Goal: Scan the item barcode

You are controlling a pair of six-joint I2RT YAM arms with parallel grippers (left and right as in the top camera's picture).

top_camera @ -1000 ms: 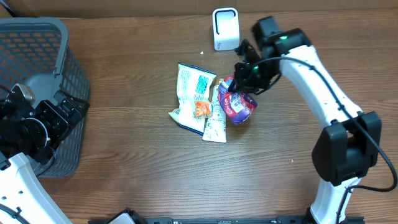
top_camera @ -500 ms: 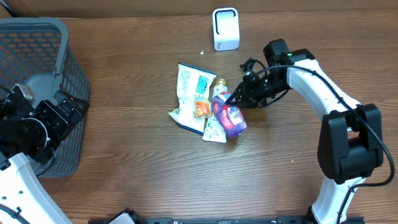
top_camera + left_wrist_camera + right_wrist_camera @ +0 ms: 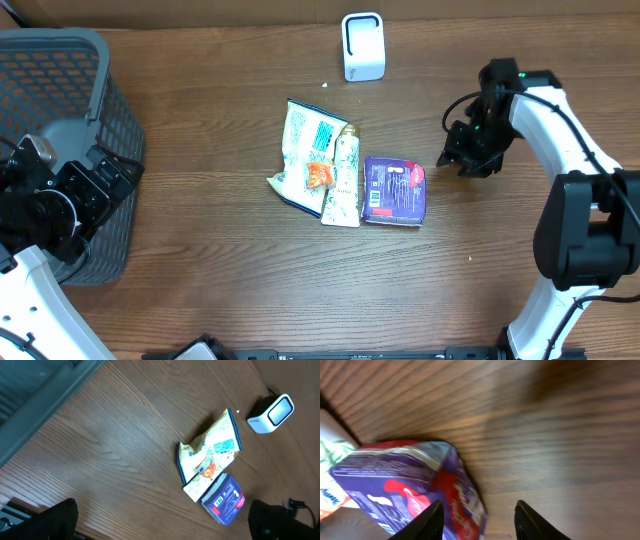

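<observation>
My right gripper (image 3: 455, 160) stands part open with nothing in it, just beside the purple packet (image 3: 394, 190). The packet lies flat on the table, beside the cream tube and well apart from the white scanner (image 3: 363, 46). My left gripper (image 3: 105, 175) gapes wide and empty by the grey basket (image 3: 60, 80). I judge the scan is yet to be done: nothing faces the scanner. I can make out a barcode on the packet's upper face, and its underside is hidden.
</observation>
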